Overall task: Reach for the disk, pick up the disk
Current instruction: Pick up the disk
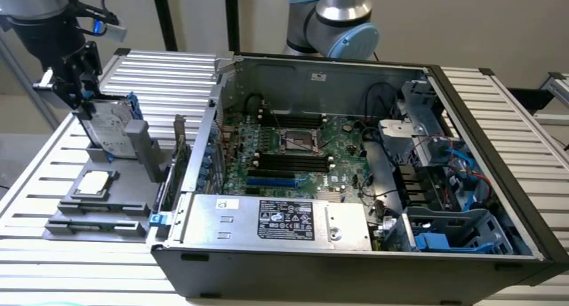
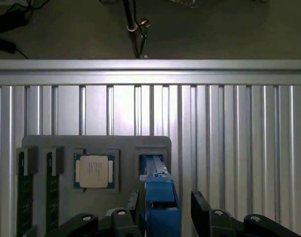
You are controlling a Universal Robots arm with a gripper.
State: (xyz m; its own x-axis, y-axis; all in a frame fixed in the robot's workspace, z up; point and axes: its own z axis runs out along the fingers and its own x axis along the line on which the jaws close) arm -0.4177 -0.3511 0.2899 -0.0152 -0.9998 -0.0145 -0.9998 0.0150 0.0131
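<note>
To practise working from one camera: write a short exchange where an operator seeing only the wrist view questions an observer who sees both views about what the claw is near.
Operator: The open claw straddles something blue. What is it?
Observer: The rail of a flat silver disk standing upright in a grey holder.
Operator: What sits beside that holder?
Observer: An open computer case, on the exterior view's right of it.
</note>
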